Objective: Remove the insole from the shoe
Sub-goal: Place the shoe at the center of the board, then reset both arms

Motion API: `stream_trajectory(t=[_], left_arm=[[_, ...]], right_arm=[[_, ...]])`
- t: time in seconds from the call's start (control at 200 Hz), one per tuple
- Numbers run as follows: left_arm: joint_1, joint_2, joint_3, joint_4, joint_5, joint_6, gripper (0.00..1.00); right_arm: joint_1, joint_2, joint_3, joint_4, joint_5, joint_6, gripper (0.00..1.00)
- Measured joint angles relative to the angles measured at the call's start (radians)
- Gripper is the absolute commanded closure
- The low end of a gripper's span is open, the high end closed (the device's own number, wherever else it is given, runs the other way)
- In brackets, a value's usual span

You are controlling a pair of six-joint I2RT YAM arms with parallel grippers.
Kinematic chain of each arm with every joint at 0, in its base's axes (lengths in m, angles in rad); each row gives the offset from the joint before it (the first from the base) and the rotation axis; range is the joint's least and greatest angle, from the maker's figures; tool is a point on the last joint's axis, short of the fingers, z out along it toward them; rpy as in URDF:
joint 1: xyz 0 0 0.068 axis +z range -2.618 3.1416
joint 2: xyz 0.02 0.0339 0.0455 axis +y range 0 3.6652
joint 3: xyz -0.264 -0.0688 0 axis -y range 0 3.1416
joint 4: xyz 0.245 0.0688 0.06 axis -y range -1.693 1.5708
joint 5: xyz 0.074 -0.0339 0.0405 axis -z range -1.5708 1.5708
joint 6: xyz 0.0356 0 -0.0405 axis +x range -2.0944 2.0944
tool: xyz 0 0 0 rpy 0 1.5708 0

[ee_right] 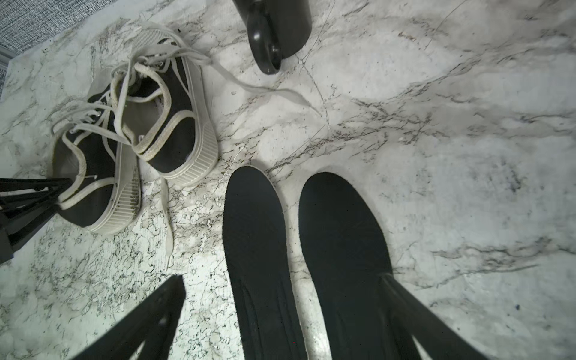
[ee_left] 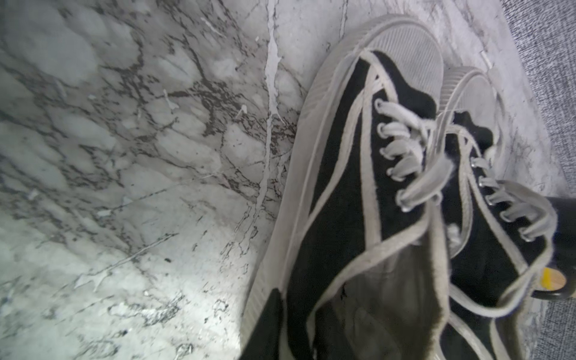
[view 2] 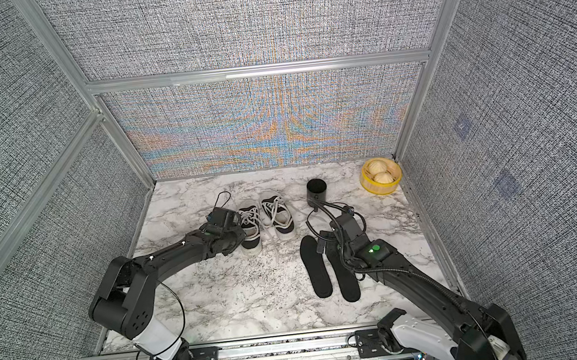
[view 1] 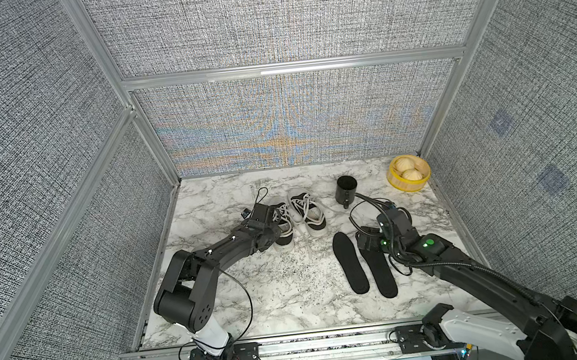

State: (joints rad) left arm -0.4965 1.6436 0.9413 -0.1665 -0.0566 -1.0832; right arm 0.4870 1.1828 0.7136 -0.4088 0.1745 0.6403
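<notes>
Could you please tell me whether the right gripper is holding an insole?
No, the right gripper stands wide open over the insoles, which lie flat on the table.

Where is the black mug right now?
In both top views the black mug stands right of centre, between the shoes and the yellow bowl.

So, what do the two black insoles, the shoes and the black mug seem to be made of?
Insoles: probably foam with a matte, cloth-like top; there is no shine, and a thin pale edge shows.
Shoes: black canvas-like upper with an off-white, ribbed, rubber-looking sole band.
Mug: hard and glossy, ceramic or plastic; its curved side shows bright highlights.
</notes>
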Motion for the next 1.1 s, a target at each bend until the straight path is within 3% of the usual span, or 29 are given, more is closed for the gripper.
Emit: stream_trajectory(t=[0.205,0.36,0.465,0.63,0.795,0.976,1.101], left_arm=[[0.003,-0.170,-0.023,-0.052,-0.092,0.053,0.20],[0.023,-0.363,-0.079,-0.145,-0.270,0.141,0.16],[0.058,-0.483,-0.175,-0.146,-0.446,0.271,0.02],[0.150,-0.536,-0.340,-0.010,-0.621,0.557,0.00],[0.261,-0.469,-0.371,0.171,-0.612,0.760,0.00],[0.328,-0.322,-0.486,0.488,-0.500,0.892,0.00],[0.356,-0.235,-0.487,0.638,-0.390,0.964,0.00]], right_arm=[[-0.164,-0.096,-0.102,0.090,0.016,-0.078,0.02],[-0.255,-0.213,-0.251,0.268,0.093,-0.200,0.02],[-0.302,-0.289,-0.434,0.505,0.129,-0.353,0.02],[-0.378,-0.200,-0.567,0.904,0.122,-0.566,0.02],[-0.434,0.048,-0.561,1.218,0.021,-0.636,0.02],[-0.468,0.299,-0.512,1.528,-0.119,-0.658,0.02],[-0.487,0.341,-0.514,1.596,-0.137,-0.640,0.02]])
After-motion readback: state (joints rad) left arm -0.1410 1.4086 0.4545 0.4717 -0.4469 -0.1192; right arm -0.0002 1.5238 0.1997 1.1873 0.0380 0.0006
